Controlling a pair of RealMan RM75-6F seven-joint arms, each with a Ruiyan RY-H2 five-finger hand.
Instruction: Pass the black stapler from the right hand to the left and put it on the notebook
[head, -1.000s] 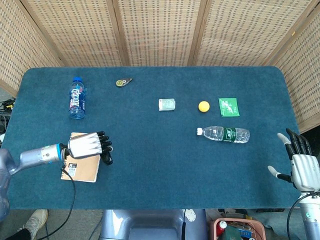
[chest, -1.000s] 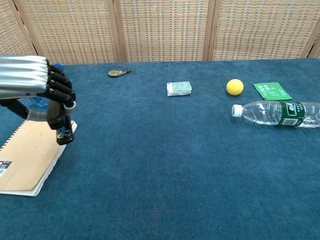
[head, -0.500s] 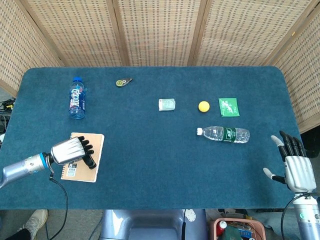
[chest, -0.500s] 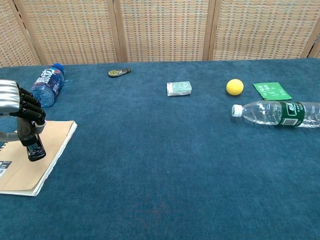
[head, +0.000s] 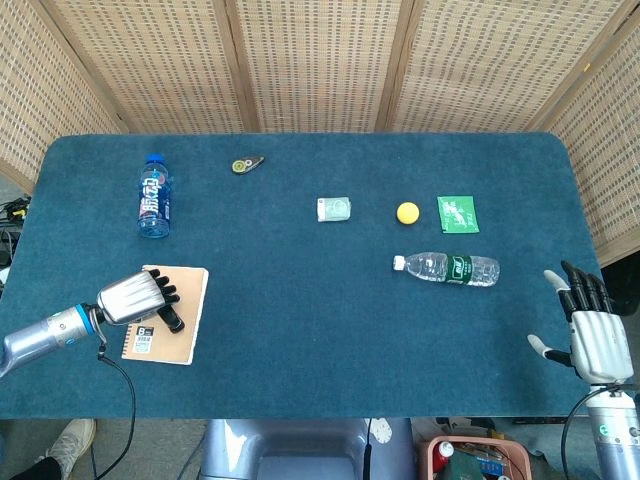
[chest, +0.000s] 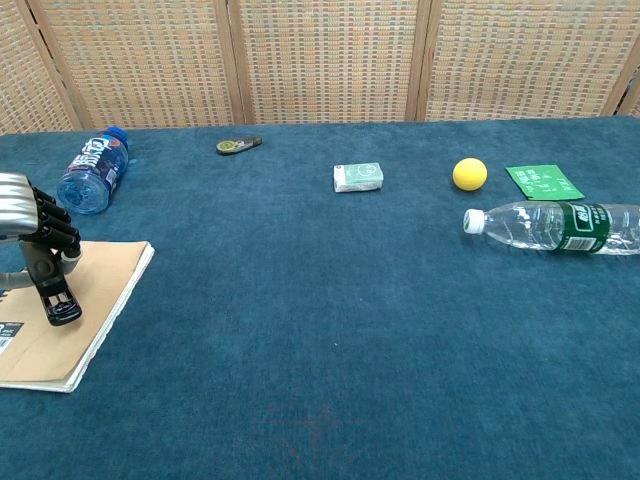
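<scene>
Blue worktop (head: 300, 330), with the notebook (head: 180, 335) down around 8 o'clock. Left robot hand (head: 132, 297) is over it, fingers wrapped around the stapler (chest: 57, 302), whose low end looks to be touching the cover. Right robot hand (head: 592, 335) sits at 4 o'clock, fingers spread, holding nothing.

A table (head: 300, 330) covered in dark teal felt stands before a folding screen (head: 320, 60) of woven rattan panels in wooden frames, under even light.
</scene>
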